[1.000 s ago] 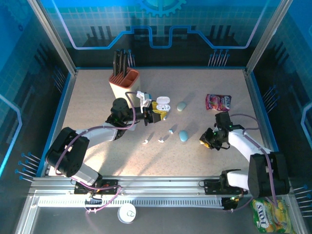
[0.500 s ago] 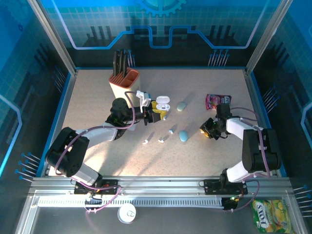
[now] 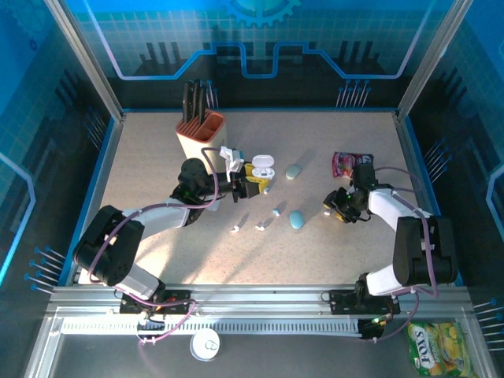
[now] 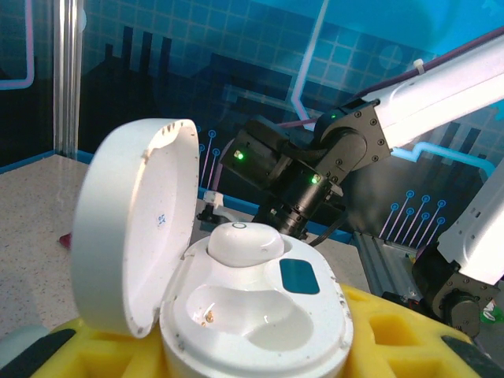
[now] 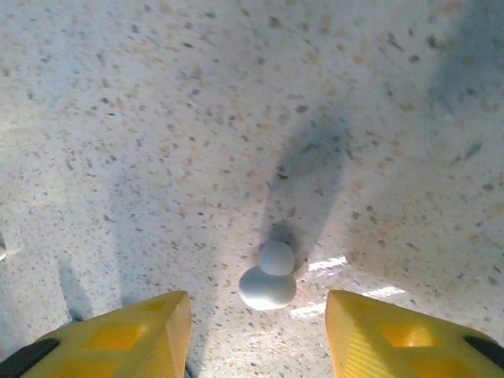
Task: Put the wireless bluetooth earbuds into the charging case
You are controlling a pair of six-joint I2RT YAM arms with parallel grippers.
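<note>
My left gripper (image 3: 253, 181) is shut on the white charging case (image 3: 263, 167), yellow fingers (image 4: 394, 339) clamped on its base. Its lid (image 4: 130, 224) stands open; one white earbud (image 4: 240, 240) sits in the far well, and the near well (image 4: 236, 309) is empty. My right gripper (image 3: 336, 208) is low over the table and open. A white earbud (image 5: 268, 281) lies on the table between its yellow fingertips (image 5: 157, 327), touching neither. Four more earbuds (image 3: 235, 229) (image 3: 259, 227) (image 3: 276, 211) lie loose at mid-table.
Two pale blue shut cases (image 3: 293, 171) (image 3: 297, 220) lie near the loose buds. A knife block (image 3: 200, 134) stands behind the left gripper. A red snack packet (image 3: 352, 164) lies just behind the right gripper. A yellow packet (image 3: 437, 346) sits off the table at front right.
The right arm has swung back from the front right toward the snack packet, and its jaws have spread apart. The left gripper and the case have not moved.
</note>
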